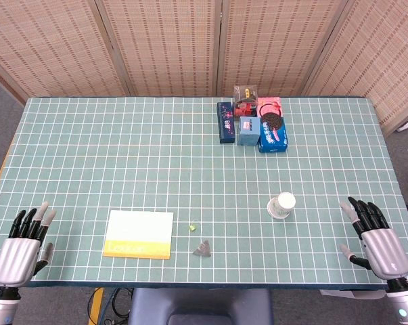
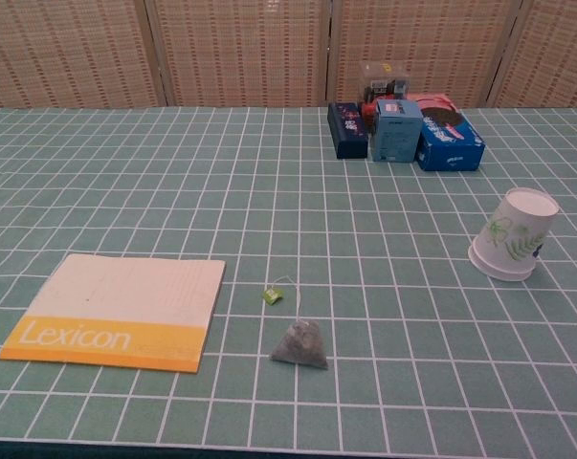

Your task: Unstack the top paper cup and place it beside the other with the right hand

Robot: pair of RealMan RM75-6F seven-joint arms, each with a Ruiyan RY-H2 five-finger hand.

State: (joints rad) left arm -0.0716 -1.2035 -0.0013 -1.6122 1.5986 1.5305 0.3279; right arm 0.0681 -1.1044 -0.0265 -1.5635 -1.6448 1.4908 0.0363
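Note:
The white paper cup stack (image 1: pixel 281 205) with a green leaf print stands upside down on the table, right of centre; the chest view shows the stack (image 2: pixel 513 234) at the right. My right hand (image 1: pixel 377 241) is held open above the table's near right edge, well to the right of the stack and apart from it. My left hand (image 1: pixel 23 246) is held open above the near left corner. Neither hand holds anything. Neither hand appears in the chest view.
A white and yellow Lexicon notepad (image 1: pixel 139 233) lies near the front left. A tea bag (image 1: pixel 204 248) with a green tag (image 1: pixel 192 228) lies beside it. Several small boxes (image 1: pixel 252 125) cluster at the back. Woven screens stand behind the green gridded table (image 1: pixel 122 156).

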